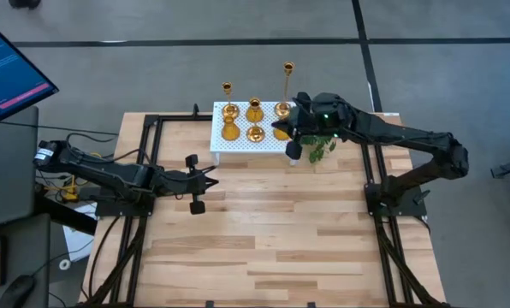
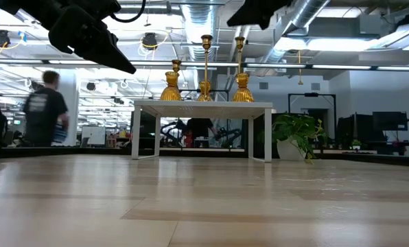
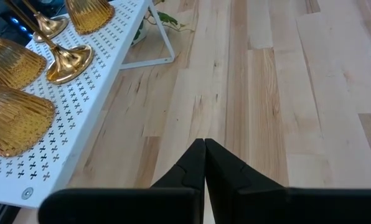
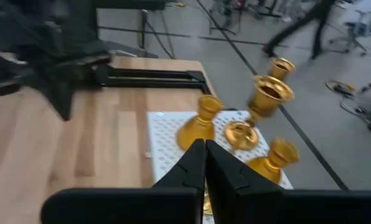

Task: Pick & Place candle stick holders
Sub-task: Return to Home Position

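Note:
Several shiny gold candle stick holders (image 1: 254, 111) stand upright on their round bases on a white perforated stand (image 1: 238, 147) at the table's far edge. Some are squat and ribbed (image 3: 14, 115); two have tall thin stems (image 2: 206, 62). My right gripper (image 1: 278, 130) is shut and hovers above the stand's right end, with the holders (image 4: 269, 93) just beyond its tips and nothing between the fingers. My left gripper (image 1: 213, 178) is shut and hangs over the table's left middle, pointing toward the right, clear of the stand (image 3: 79, 106).
A green potted plant stands by the stand's right leg. Black frame rails (image 1: 144, 171) run along the table's left and right sides. Bare wood (image 1: 272, 239) stretches from the stand to the near edge. People move in the room behind (image 2: 45, 103).

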You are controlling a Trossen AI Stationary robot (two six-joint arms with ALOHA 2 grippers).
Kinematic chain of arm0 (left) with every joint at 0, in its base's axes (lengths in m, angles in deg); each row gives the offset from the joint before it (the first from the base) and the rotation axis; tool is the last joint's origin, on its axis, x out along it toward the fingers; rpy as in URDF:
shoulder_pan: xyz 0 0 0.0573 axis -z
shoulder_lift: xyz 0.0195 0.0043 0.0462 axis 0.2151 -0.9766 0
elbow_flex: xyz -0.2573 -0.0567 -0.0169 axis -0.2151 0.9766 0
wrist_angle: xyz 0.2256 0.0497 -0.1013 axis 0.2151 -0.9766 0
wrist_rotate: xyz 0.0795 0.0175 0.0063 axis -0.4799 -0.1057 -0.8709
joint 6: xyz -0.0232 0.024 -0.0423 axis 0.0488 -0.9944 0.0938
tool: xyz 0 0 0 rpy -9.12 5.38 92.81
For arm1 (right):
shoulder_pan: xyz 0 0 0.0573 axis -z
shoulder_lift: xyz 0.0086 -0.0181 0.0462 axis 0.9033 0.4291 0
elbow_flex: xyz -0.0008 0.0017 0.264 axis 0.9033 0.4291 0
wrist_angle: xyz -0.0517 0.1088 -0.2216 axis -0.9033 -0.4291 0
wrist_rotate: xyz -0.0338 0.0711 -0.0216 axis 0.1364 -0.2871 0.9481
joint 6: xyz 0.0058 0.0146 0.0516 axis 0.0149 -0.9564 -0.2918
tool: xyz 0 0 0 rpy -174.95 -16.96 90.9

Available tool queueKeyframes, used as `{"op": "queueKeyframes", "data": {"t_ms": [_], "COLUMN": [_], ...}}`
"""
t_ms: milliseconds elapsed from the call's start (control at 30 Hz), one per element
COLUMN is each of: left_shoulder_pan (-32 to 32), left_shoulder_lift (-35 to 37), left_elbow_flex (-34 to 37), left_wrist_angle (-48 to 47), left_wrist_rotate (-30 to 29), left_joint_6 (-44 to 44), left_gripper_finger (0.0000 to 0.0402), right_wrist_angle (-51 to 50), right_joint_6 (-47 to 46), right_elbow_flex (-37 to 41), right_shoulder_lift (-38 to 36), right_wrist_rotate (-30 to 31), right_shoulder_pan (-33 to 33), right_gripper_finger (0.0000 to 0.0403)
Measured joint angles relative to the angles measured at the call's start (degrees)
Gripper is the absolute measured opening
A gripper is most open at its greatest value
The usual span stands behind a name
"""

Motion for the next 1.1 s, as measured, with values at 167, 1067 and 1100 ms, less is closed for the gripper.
{"op": "queueKeyframes", "data": {"t_ms": [167,1067,1100], "left_shoulder_pan": [0.0,0.01,0.02], "left_shoulder_lift": [0.0,0.02,0.02], "left_elbow_flex": [0.0,0.0,0.0], "left_wrist_angle": [0.0,0.01,-0.02], "left_wrist_rotate": [0.0,0.01,0.0], "left_joint_6": [0.0,-0.02,-0.02], "left_gripper_finger": [0.0008,0.0008,0.0008], "right_wrist_angle": [-1.92,-11.31,-12.12], "right_joint_6": [0.74,-4.15,-4.45], "right_elbow_flex": [0.02,0.02,0.09], "right_shoulder_lift": [-2.55,-9.44,-9.74], "right_wrist_rotate": [0.02,12.56,13.74], "right_shoulder_pan": [-2.88,-17.07,-17.84], "right_gripper_finger": [0.0,0.0,0.0]}}
